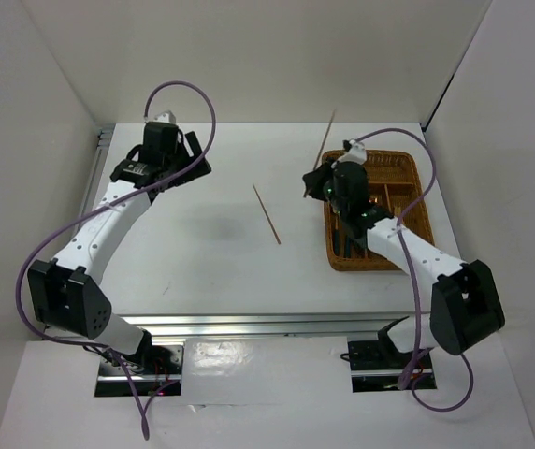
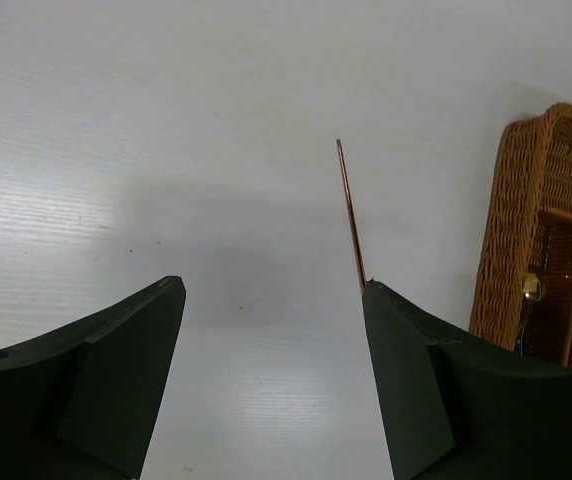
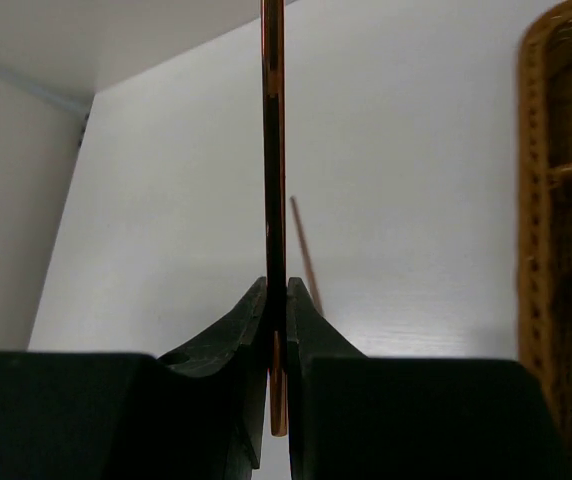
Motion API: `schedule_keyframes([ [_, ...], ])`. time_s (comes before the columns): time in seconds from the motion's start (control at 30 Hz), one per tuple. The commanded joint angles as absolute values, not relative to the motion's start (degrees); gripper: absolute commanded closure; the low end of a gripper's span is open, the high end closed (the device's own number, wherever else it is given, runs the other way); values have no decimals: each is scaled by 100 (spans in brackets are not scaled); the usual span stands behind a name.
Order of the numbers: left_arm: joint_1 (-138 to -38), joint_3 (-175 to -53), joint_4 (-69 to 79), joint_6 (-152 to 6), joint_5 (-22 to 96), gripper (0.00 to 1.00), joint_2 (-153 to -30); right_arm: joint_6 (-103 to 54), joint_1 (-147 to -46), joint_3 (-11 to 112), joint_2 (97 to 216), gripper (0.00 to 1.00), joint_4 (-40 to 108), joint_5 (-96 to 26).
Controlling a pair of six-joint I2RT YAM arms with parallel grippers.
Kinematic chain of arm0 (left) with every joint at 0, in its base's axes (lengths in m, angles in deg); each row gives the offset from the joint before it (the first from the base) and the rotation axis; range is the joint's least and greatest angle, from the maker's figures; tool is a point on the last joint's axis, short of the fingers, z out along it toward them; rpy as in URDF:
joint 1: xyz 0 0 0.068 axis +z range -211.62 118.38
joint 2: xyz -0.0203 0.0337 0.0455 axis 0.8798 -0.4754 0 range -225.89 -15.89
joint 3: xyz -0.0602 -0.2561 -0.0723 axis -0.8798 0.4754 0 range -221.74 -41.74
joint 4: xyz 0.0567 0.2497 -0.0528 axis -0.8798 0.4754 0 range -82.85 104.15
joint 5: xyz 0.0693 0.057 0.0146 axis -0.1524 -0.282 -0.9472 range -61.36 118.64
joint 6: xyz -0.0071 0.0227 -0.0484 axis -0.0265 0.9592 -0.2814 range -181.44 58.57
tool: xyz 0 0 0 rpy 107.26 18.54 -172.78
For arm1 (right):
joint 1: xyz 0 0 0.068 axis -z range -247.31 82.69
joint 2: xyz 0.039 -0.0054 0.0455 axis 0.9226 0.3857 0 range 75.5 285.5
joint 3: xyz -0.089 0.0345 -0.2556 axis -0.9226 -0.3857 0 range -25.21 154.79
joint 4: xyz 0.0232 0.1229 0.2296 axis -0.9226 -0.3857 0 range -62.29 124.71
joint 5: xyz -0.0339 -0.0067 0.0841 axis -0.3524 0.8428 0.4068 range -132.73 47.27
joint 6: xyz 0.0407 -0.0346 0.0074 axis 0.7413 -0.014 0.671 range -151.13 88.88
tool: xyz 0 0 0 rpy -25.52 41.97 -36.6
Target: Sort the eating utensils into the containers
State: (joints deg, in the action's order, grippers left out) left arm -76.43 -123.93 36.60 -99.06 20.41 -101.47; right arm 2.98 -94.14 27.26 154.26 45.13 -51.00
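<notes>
Left gripper [image 2: 271, 285] hovers over the far-left corner of the table [image 1: 202, 271], fingers spread wide, nothing between them. One loose chopstick [image 1: 267, 214] lies flat at mid-table (slanted, its far end leaning left), apart from both grippers. Right gripper [image 3: 276, 285] is just beside the left rim of the wicker tray [image 1: 370, 267], jaws pressed together on the second chopstick [image 3: 273, 150], which points up toward the far edge. The tray sits against the right edge. A gold glint [image 2: 533, 287] shows in one compartment (piece not identifiable).
</notes>
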Motion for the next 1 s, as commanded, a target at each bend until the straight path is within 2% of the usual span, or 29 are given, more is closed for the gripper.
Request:
schedule_keyframes([
  [0.0,-7647,-12181,3440,-9826,2634,14,-10184,771,-8694,2858,15468,100,4551,-5592],
  [0.1,-7647,-12022,3247,-9826,3223,14,-10184,1412,-8235,3156,15949,100,4745,-5539],
  [0.27,-7647,-11847,3299,-9826,3224,13,-10237,2344,-7628,3745,16953,100,4552,-5714],
  [0.43,-7647,-11671,3150,-9826,3303,13,-10176,2986,-7575,3754,17506,100,4939,-6364],
  [0.6,-7647,-11565,2983,-9879,3478,13,-10342,3786,-7575,4282,17912,100,4096,-6890],
  [0.8,-7647,-11618,2921,-9940,3479,13,-10510,4260,-7645,4212,18175,100,4386,-7199],
  [0.9,-7647,-11618,2869,-9940,3540,13,-10623,4631,-7645,4493,18377,93,4104,-7200],
  [0.93,-7647,-11618,2869,-9993,3540,13,-10624,4631,-7645,4493,18378,86,4104,-7200],
  [0.97,-7647,-11618,2869,-9993,3540,13,-10676,4544,-7645,4580,18465,71,4104,-7200],
])
